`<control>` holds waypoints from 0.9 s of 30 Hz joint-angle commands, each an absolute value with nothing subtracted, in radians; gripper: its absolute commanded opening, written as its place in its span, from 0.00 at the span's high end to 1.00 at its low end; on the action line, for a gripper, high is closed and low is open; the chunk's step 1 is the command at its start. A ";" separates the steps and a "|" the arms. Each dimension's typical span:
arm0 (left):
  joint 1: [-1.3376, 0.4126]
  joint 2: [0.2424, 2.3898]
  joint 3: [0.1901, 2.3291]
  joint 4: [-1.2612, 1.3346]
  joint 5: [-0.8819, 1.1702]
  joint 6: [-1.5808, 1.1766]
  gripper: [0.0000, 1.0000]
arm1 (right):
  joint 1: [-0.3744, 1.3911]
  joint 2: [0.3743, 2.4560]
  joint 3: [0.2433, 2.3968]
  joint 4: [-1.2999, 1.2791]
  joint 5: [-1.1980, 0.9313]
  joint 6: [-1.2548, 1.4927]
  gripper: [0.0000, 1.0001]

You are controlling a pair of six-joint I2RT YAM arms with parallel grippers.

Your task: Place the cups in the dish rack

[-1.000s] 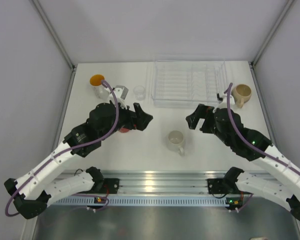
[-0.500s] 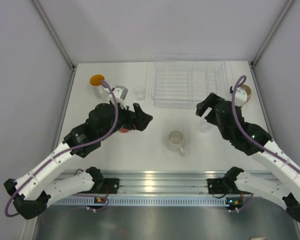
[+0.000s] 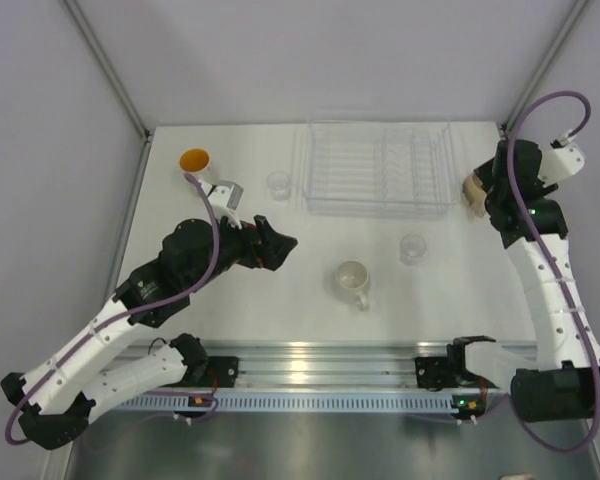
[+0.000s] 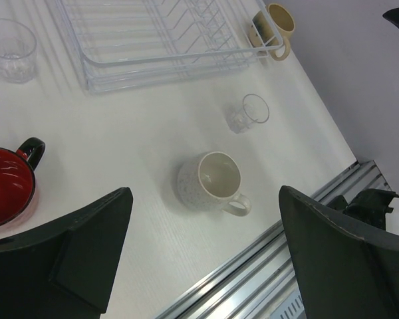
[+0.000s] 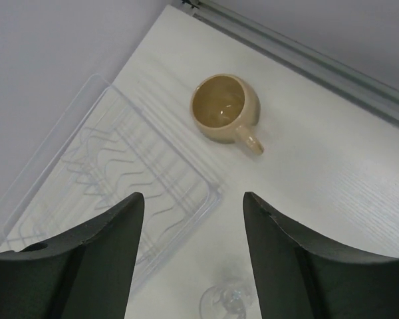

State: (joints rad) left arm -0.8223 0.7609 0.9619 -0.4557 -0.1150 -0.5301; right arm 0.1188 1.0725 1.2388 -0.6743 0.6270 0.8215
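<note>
Tan mug, upright just beside the dish rack, is shown straight ahead of the right gripper, whose jaws are held apart and empty; the handle is turned toward them.

Your top view looks steeply down from high on the near side of the dish rack. Your left wrist view slants in from the rack's near left; your right wrist view looks down, closer, over its right end. All three share the rack and the tan mug.
</note>
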 commanded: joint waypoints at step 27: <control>-0.825 0.790 0.957 -0.419 -0.107 -0.468 0.03 | -0.285 1.741 1.486 -0.457 0.246 0.514 0.50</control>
